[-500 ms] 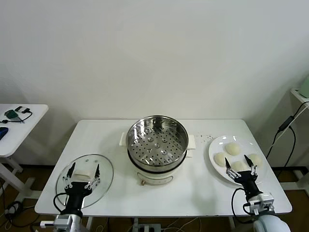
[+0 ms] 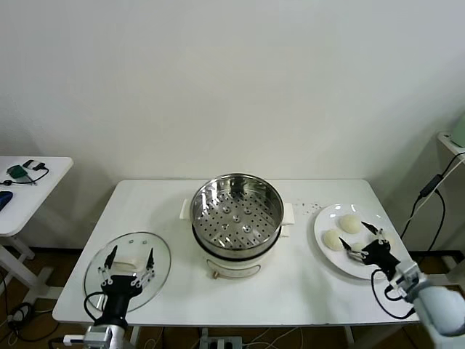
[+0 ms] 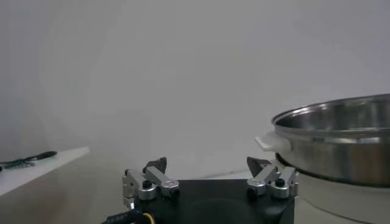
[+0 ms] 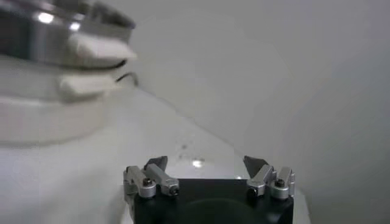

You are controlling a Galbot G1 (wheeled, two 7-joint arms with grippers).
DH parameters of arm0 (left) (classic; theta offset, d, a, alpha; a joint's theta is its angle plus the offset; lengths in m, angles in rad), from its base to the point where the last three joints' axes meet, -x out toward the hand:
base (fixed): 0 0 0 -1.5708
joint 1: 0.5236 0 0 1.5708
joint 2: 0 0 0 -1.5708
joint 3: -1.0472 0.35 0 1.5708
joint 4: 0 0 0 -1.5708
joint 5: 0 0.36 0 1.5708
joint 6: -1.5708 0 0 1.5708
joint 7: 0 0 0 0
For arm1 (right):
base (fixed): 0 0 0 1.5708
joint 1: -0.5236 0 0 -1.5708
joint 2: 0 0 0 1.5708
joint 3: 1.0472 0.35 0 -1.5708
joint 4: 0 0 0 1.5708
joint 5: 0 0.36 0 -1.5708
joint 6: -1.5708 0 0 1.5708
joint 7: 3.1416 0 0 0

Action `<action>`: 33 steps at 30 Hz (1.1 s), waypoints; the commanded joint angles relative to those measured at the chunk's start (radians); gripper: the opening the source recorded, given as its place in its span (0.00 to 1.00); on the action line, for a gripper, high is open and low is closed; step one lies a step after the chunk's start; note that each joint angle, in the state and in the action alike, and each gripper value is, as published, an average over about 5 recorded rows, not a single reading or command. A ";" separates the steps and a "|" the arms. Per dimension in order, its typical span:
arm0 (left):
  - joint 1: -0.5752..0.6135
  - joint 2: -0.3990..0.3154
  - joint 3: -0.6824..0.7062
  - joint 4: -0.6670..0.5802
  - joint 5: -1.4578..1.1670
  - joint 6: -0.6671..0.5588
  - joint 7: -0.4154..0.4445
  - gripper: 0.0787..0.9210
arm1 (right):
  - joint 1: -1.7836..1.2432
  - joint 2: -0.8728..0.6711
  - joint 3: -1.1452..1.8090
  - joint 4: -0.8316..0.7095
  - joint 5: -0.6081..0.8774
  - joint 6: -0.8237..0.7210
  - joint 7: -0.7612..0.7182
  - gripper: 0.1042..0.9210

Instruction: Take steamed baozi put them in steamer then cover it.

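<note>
A: Since a moment ago our right gripper [image 2: 361, 241] has dipped slightly and turned in over the plate [image 2: 328, 218]; the left has barely shifted.

B: The steamed baozi [image 2: 350, 224] lie on that plate at three o'clock of the steamer [image 2: 237, 215]. Our right fingers are spread wide, grasping nothing, above the nearer buns.

A: The cover [image 2: 128, 270] rests flat at eight o'clock of the steamer. Our left gripper [image 2: 129, 257] hovers over its handle, fingers released, on the white table [image 2: 290, 287].
</note>
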 commanded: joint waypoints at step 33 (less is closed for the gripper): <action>-0.039 0.016 -0.043 0.066 -0.029 0.024 -0.006 0.88 | 1.102 0.393 -0.905 -1.033 -0.591 0.239 -0.377 0.88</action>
